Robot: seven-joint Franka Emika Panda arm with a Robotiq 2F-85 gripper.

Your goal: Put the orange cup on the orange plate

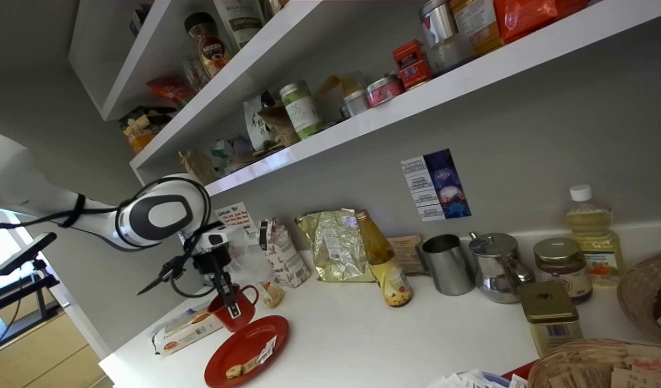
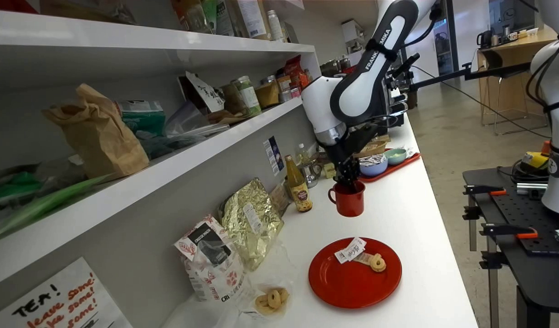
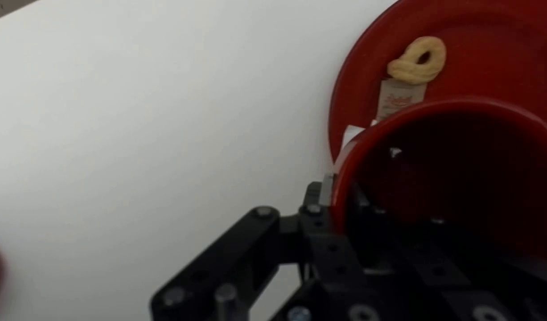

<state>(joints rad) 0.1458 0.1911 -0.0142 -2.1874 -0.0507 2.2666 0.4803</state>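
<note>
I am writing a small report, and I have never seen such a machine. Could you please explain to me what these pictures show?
The white machine is a robot arm. Its hand is a two-fingered gripper. Two pictures are taken from different places outside the arm; the close-up is taken from its wrist, looking along the fingers. On the white counter lies a red-orange plate, with a ring-shaped biscuit and paper packets on it. Nearer the wall are an amber bottle, a gold foil bag, a steel pitcher and a metal teapot. The gripper holds a red-orange mug by its rim, one finger inside, one outside. The mug is not on the plate yet; it hangs in the air above the counter.
</note>
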